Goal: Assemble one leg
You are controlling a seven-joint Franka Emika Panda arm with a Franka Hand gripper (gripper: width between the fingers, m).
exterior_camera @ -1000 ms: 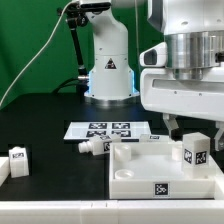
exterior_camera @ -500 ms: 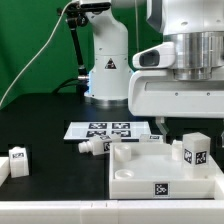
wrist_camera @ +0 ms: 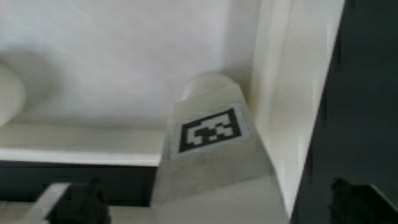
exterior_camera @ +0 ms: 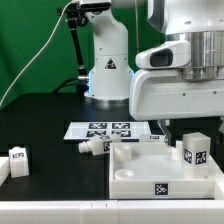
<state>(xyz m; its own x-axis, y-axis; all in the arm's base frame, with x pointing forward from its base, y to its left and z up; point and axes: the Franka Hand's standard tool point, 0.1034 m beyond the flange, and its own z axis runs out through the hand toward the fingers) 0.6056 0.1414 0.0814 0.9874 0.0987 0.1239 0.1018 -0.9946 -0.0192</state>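
The leg point(exterior_camera: 196, 149) stands upright on the white tray-like panel point(exterior_camera: 140, 175), at the panel's near corner toward the exterior view's right, its black-and-white tag facing the camera. In the wrist view the same leg point(wrist_camera: 217, 140) fills the middle of the picture, its tag plain on the near face, with one raised wall of the panel point(wrist_camera: 294, 90) running close beside it and the panel's pale floor behind.

The gripper point(exterior_camera: 182, 128) hangs directly over that corner of the panel, its big white body just above the leg. One dark finger point(exterior_camera: 171, 127) shows beside the leg, on the side toward the exterior view's left; the other is hidden. From these pictures I cannot tell whether the fingers press on the leg or how wide they stand apart.

Another leg point(exterior_camera: 91, 146) lies on its side on the black table point(exterior_camera: 45, 125), just off the panel's far corner toward the exterior view's left. A third leg point(exterior_camera: 19, 157) sits well apart from the panel, near the exterior view's left edge. The marker board point(exterior_camera: 108, 130) lies flat just behind the panel, and the arm's white base point(exterior_camera: 108, 70) rises behind the board.
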